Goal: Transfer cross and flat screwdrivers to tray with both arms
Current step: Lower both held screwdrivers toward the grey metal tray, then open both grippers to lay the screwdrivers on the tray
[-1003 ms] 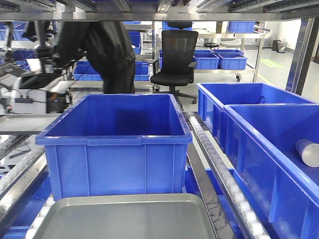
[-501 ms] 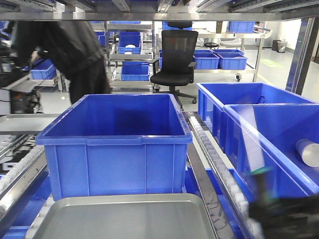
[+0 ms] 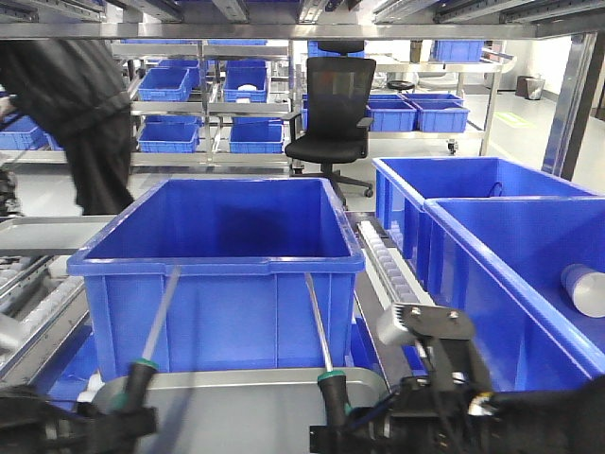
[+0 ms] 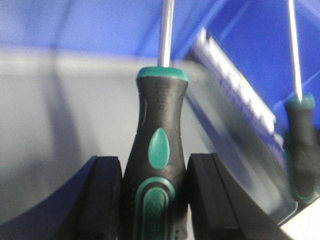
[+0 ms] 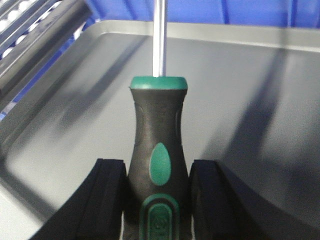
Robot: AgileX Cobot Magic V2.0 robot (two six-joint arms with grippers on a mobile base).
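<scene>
Two screwdrivers are held up over the tray at 6 o'clock of the front view, shafts tilted up and away toward the big blue bin at 12. In the left wrist view, one screwdriver is pinched by its black-and-green handle between the pads of the left gripper, so the jaws are closed snug on it, with the grey tray floor seen behind. The other screwdriver is clamped the same way in the right gripper, again with the tray behind it. From the left wrist, that second one is glimpsed out at 3 o'clock. A person in dark clothes is seen at 10 o'clock, and an office chair at 12.
</scene>
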